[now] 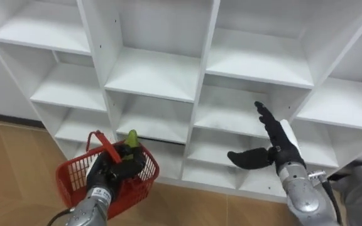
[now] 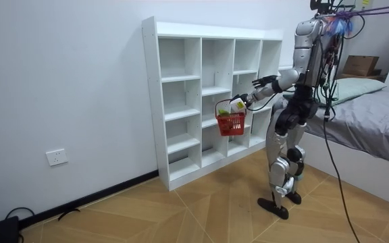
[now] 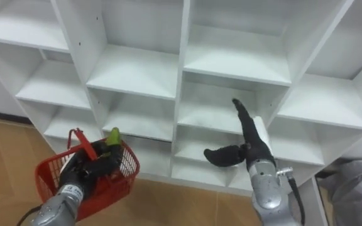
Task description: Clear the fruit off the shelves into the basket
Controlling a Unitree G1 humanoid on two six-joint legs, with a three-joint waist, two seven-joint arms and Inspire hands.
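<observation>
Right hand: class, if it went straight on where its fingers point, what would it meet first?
Probably the closet: the right hand points into an open compartment, so its shelf board or back panel comes first; depth is unclear.

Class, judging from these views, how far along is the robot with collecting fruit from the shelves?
Done: green fruit lies in the red basket. In hand: the left hand grips it; the right hand is open before the white shelf unit. Left: its compartments in view look bare, so probably little.
</observation>
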